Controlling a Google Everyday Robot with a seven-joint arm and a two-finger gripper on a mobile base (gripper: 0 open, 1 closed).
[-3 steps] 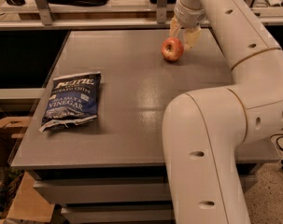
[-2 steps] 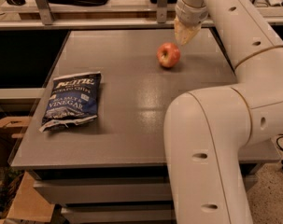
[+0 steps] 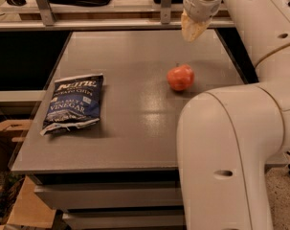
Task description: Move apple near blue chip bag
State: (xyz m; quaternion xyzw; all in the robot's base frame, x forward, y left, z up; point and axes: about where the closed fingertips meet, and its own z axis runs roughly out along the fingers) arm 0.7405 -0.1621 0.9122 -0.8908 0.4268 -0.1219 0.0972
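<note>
End effector [image 3: 194,28]: upper right, apart from apple [image 3: 180,77]; shut
Risk: nudge it and your apple rolls away from blue chip bag [image 3: 73,103]

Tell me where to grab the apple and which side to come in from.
Take the apple across its widest middle, coming straight down from above. It is round and sits alone on the table with bare surface all round, so no side is blocked. The tool hangs above the table's far edge, behind the apple.
</note>
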